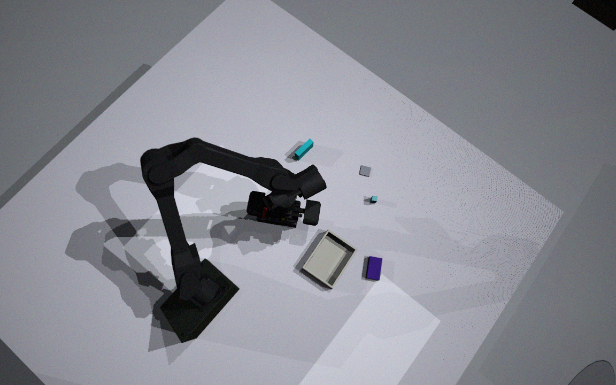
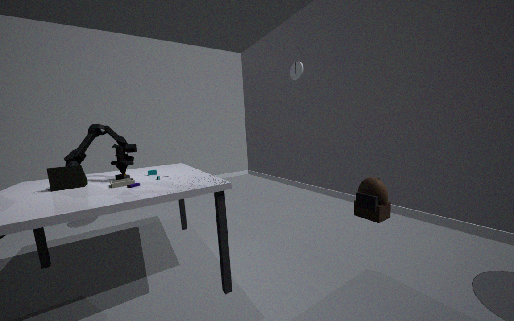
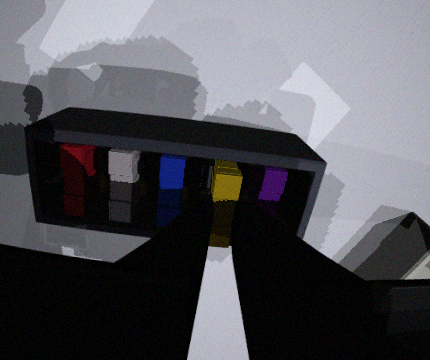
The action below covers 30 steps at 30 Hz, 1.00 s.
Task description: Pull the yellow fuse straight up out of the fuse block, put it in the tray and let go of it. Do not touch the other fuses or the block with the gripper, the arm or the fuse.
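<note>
The gripper (image 3: pixel 221 234) is pinched nearly shut on the yellow fuse (image 3: pixel 226 182), which stands a little above its neighbours in the fuse block (image 3: pixel 175 134); its foot seems to be inside the block, though shadow hides it. In the block's row, red, white and blue fuses sit left of it, purple right. The tray (image 1: pixel 329 258) lies near the block

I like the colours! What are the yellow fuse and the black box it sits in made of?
The yellow fuse, pinched in the gripper, looks like solid coloured plastic: flat, even colour, square edges, no shine or see-through part. The fuse block looks like matte black plastic or painted metal: dull, smooth faces with only a faint pale edge. The look alone cannot settle which.
</note>
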Each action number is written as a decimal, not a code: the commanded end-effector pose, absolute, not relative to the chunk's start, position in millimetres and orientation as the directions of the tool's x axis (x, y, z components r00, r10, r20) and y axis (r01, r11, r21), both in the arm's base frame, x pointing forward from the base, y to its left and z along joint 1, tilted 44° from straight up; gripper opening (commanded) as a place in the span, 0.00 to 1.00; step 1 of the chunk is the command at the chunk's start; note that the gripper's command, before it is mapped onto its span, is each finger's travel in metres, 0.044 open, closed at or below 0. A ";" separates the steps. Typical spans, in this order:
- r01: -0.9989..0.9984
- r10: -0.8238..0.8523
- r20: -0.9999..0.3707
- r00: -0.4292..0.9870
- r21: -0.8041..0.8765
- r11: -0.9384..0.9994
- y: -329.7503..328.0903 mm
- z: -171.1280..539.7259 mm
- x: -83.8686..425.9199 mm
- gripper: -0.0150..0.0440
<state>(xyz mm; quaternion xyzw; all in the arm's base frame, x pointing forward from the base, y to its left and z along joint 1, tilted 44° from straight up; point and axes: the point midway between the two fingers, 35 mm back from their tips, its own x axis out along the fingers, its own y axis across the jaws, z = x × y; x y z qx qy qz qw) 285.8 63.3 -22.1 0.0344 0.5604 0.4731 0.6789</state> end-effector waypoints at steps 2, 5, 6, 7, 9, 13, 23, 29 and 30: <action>-0.608 0.679 -0.731 -0.075 0.573 0.550 60.6 -20.0 286.5 0.25; -0.607 0.679 -0.730 -0.075 0.573 0.550 59.6 -19.0 286.6 0.25; -0.607 0.679 -0.730 -0.075 0.573 0.550 59.3 -18.6 286.7 0.25; -0.607 0.679 -0.730 -0.075 0.573 0.550 59.0 -18.3 286.7 0.25; -0.607 0.679 -0.730 -0.075 0.573 0.550 58.3 -17.6 286.8 0.25; -0.607 0.679 -0.730 -0.075 0.574 0.550 57.0 -16.1 287.0 0.25; -0.607 0.679 -0.730 -0.075 0.574 0.550 53.7 -12.6 287.3 0.25; -0.606 0.679 -0.730 -0.075 0.574 0.550 51.7 -10.4 287.5 0.25; -0.606 0.679 -0.730 -0.075 0.574 0.550 51.3 -10.0 287.5 0.25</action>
